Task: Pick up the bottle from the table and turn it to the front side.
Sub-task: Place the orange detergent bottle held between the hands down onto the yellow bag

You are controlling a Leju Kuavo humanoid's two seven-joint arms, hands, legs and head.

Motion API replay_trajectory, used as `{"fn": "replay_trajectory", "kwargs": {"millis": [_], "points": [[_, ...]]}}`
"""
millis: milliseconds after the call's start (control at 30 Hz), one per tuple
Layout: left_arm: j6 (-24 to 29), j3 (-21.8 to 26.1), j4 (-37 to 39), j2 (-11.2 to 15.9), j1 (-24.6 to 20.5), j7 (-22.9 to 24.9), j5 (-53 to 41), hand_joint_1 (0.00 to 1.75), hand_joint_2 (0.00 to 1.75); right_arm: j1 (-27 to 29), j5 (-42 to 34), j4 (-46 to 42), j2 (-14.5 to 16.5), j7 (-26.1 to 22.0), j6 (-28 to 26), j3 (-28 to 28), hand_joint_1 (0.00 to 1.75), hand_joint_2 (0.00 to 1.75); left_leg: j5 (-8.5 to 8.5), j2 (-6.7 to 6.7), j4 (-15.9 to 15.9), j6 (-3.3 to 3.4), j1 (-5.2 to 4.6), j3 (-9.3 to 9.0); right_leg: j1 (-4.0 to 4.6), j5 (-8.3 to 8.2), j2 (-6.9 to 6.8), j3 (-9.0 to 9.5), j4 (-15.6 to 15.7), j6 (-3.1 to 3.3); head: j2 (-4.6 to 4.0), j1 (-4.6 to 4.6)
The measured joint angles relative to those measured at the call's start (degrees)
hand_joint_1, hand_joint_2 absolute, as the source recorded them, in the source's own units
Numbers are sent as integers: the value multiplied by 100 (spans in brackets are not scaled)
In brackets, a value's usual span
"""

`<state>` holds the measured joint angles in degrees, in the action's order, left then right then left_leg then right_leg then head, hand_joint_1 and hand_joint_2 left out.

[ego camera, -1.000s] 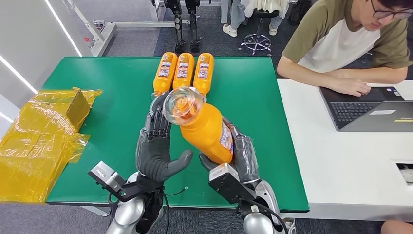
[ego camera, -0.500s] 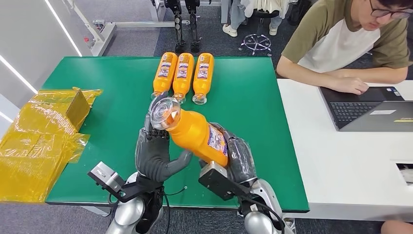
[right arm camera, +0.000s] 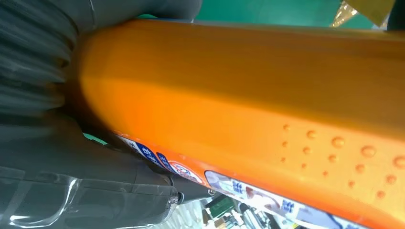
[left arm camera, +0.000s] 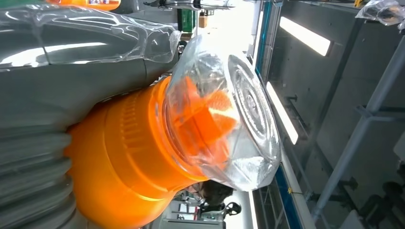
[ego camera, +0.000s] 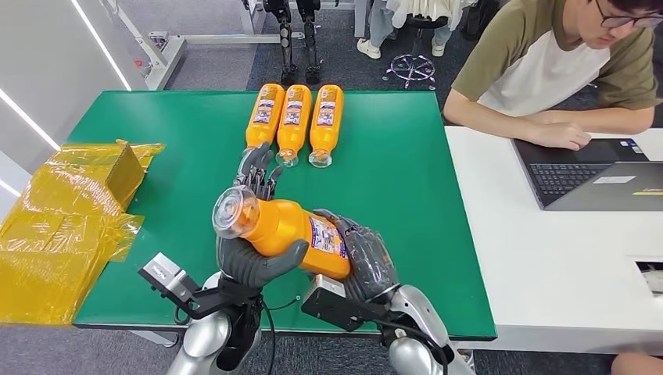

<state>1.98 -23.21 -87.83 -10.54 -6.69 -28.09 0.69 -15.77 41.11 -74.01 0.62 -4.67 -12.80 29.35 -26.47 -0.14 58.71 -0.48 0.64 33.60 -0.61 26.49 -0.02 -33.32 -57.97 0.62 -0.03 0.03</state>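
Over the last second your right hand [ego camera: 366, 258] has tipped the orange bottle [ego camera: 293, 228] from steep to nearly level, its clear cap [ego camera: 233, 212] now over your left hand [ego camera: 254, 254], whose thumb curls under the neck. Only your right hand holds it, so the handover for turning looks unfinished. Ahead, three laid bottles [ego camera: 295, 117] sit near; the green bench [ego camera: 172, 156] has room left, its near edge close.

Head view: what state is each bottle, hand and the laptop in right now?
Orange plastic bottle with clear cap: lifted, tilted, gripped by the right hand only.
Left hand: open, by the neck end.
Right hand: holds the base end.
Three orange bottles: lying side by side.
Laptop: open.
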Motion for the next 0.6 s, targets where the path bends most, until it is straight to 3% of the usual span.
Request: {"fn": "replay_trajectory", "kwargs": {"millis": [167,300,333,600], "points": [[-4,48,41,1,-1,3,17,6,175,-165,139,75,-37,42,344,72,175,175,0,1,1,0,0,-1,0,0,1,0,0,0,0,0],[-42,99,71,1,-4,1,17,168,175,-216,262,133,-40,101,508,85,175,175,0,1,1,0,0,-1,0,0,1,-1,0,0,-1,-1],[-62,112,79,1,-6,1,16,175,175,-218,286,149,-40,112,533,85,175,175,0,1,1,0,0,-1,0,0,1,-1,0,0,-1,-1],[-190,161,89,1,-10,-21,-2,175,175,-234,388,210,-40,145,597,78,175,175,0,1,1,0,0,0,0,0,1,-1,0,0,0,1]]}}
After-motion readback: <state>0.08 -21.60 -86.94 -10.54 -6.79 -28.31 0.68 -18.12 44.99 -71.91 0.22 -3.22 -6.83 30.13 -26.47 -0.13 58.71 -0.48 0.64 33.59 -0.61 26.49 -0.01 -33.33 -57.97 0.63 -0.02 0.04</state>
